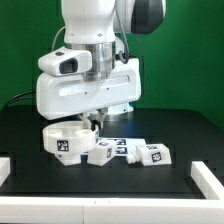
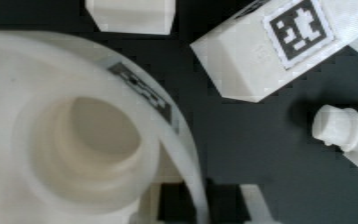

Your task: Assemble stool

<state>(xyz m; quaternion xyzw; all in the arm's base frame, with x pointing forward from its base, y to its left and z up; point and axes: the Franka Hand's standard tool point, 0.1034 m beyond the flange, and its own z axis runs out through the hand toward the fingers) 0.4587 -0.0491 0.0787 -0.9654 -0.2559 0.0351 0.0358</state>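
The round white seat (image 1: pixel 64 139) is held up above the black table, hollow side up; it fills most of the wrist view (image 2: pixel 69 120). My gripper (image 1: pixel 92 124) reaches down at the edge of the seat nearest the exterior view's right. In the wrist view the gripper (image 2: pixel 201 205) has one dark pad on each side of the seat's thin rim wall, shut on it. Three white legs lie beside the seat: one (image 1: pixel 101 152) (image 2: pixel 131 12) close by, a tagged one (image 1: pixel 126 150) (image 2: pixel 282 45), and one (image 1: pixel 155 155) (image 2: pixel 345 130) farther off.
The marker board (image 1: pixel 122 108) lies behind the gripper. White corner pieces sit at the table's front edge on the exterior view's left (image 1: pixel 5 170) and right (image 1: pixel 210 176). The big white arm body (image 1: pixel 90 80) hangs over the seat.
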